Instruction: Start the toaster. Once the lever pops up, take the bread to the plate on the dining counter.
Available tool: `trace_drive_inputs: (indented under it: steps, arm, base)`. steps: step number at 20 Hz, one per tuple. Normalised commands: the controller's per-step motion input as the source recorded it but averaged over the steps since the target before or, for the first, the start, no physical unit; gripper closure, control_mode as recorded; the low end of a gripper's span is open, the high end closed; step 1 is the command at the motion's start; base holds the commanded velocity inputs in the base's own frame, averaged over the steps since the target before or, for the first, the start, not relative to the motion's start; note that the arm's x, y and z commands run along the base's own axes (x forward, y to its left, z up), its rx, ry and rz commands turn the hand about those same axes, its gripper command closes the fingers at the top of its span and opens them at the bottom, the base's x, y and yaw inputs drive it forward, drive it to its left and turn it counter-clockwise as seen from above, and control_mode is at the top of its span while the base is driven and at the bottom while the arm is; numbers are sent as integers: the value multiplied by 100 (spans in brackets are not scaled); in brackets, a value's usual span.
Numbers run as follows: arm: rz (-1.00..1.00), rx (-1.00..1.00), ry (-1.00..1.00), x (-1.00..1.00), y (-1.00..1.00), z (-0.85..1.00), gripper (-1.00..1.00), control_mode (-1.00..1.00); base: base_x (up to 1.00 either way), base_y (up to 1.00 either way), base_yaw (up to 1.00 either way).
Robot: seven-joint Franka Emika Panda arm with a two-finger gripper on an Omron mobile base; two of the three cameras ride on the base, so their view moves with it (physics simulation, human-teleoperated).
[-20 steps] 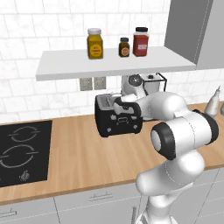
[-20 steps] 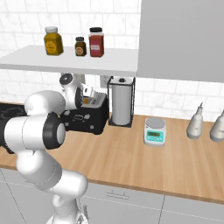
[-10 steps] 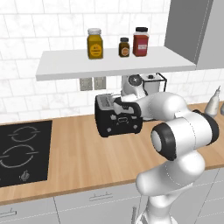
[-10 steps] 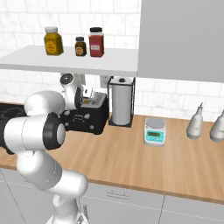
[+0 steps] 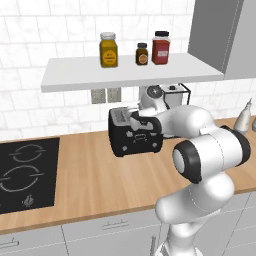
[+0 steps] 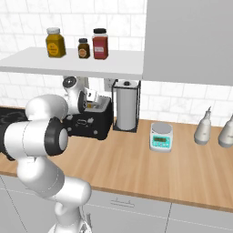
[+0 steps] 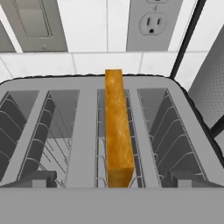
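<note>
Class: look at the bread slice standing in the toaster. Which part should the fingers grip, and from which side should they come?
Grip the bread by its raised crust edge, coming straight down from above the toaster. The slice stands on edge in a narrow slot, so only its top is free; one finger would likely go on each flat face.

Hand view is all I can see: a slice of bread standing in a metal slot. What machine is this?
Observer: A black toaster on a wooden worktop; the bread stands in one of its four slots.
Operator: What is beside it?
Observer: A wire-framed paper-towel holder stands right next to it, and a small kitchen scale further along.
Operator: Anything overhead?
Observer: A white shelf carrying three jars; the open end effector hovers over the toaster beneath it.
</note>
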Motion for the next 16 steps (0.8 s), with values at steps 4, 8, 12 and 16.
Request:
trace_drive_inputs:
  steps: [4,8,12,16]
  arm:
    - [0,-4,-1,0,-4,0,-100,-100]
    - [0,-3,0,-4,-10,0,-100,-100]
    - [0,0,0,0,-1,0,-100,-100]
    - [0,0,0,0,0,0,-100,-100]
  base:
    - [0,0,0]
    - [0,0,0]
    - [0,0,0]
    - [0,0,0]
